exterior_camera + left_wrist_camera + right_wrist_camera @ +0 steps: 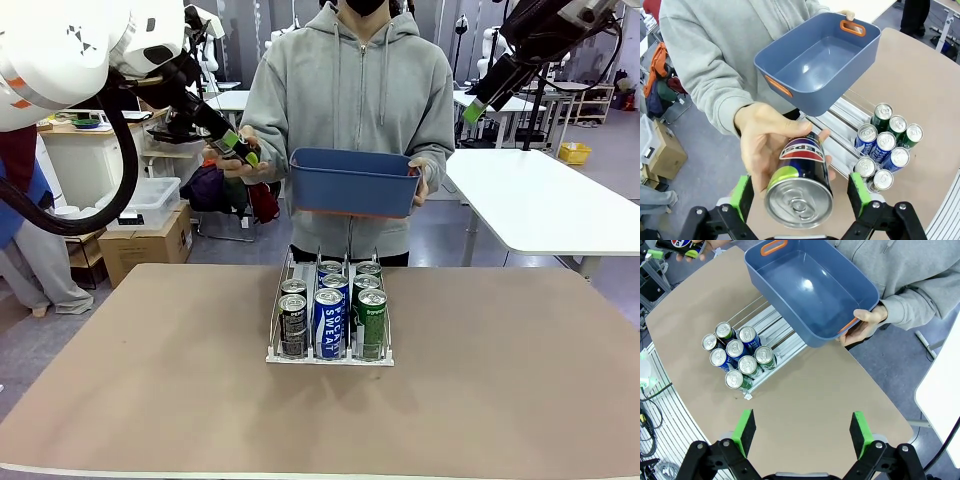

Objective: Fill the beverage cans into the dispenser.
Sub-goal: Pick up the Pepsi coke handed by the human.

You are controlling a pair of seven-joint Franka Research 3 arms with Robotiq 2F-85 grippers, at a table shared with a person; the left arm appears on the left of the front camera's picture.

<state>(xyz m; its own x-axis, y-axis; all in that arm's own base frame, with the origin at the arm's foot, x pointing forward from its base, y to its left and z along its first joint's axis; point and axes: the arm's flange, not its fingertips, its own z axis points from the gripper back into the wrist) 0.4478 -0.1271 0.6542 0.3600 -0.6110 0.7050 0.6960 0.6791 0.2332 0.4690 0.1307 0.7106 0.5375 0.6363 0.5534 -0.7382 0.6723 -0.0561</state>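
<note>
Here, at the table (150, 400): rack (330, 355) near the middle, on the tan top, holding eight cans (330, 315). Black can at the front of the rack's left lane as seen from the robot's side, blue-and-white one front centre, green one front right; more behind, silver tops up. Rear stretch of the lanes bare in the right wrist view.

Left gripper (799, 197) raised off the table's far left edge, jaws spread wide, green pads (742, 195) on either side of a Pepsi can (800, 180) without touching it. That can lay in the person's hand (765, 145), top toward the wrist camera, just between the pads.

Blue bin (352, 182) held by the person over the far edge of the table, behind the rack, tilted toward the robot; other hand (862, 325) on its orange handle. Inside looked bare in both wrist views.

Right gripper (802, 432) high above the table's far right part, jaws spread, nothing between the pads, well apart from rack and bin.
</note>
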